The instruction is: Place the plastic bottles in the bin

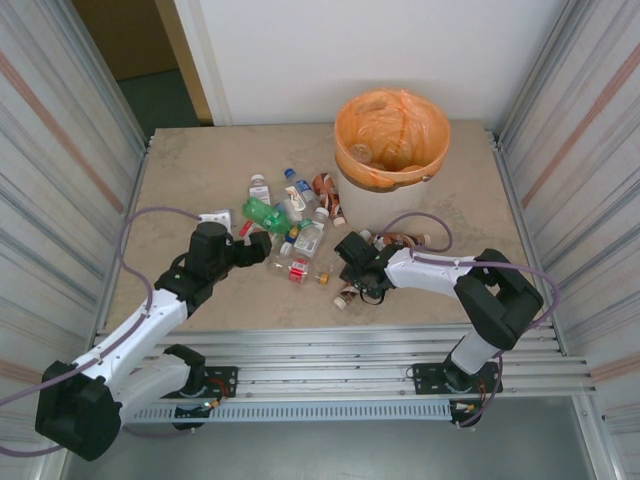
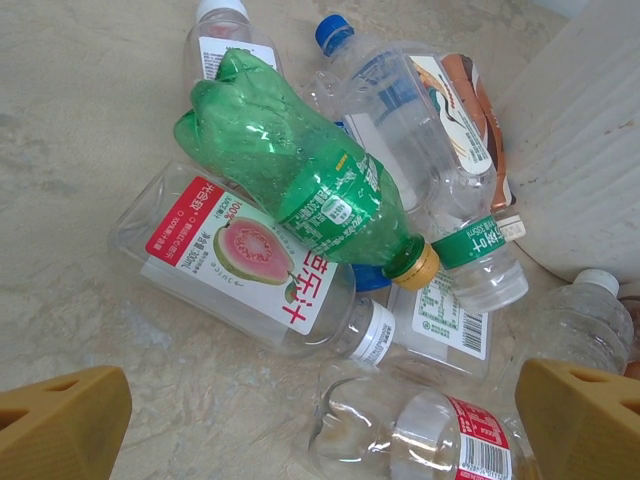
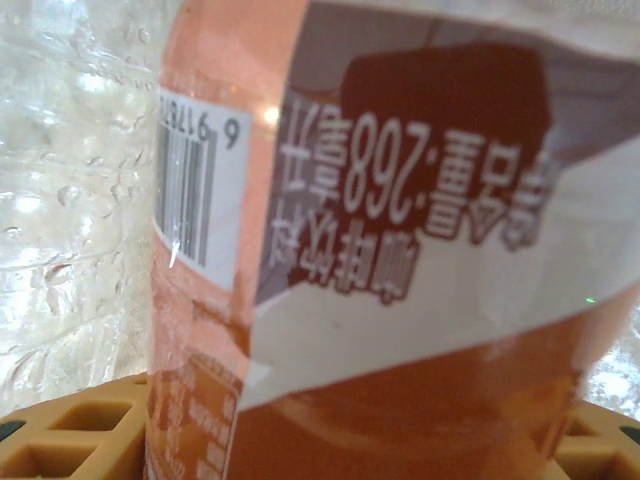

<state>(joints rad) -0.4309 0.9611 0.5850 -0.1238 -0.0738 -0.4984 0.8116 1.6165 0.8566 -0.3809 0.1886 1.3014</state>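
Several plastic bottles (image 1: pixel 300 225) lie in a heap mid-table, a crushed green one (image 2: pixel 300 180) on top of a clear guava-juice bottle (image 2: pixel 240 255). My left gripper (image 2: pixel 325 415) hangs open just above the heap's near edge, over a clear bottle with a red label (image 2: pixel 430 430). Its yellow fingers (image 2: pixel 60 415) stand wide apart. My right gripper (image 1: pixel 355 268) is low on the table, shut on a brown-labelled bottle (image 3: pixel 400 250) that spans the gap between its fingers (image 3: pixel 70 440). The bin (image 1: pixel 345 165), cream-white with an orange bag, stands at the back right.
More bottles lie behind my right forearm (image 1: pixel 395 240). The bin's white wall (image 2: pixel 590 150) rises right beside the heap. Ribbed metal walls (image 1: pixel 60 180) close in both sides of the table, and a slatted rail (image 1: pixel 330 345) runs along the near edge.
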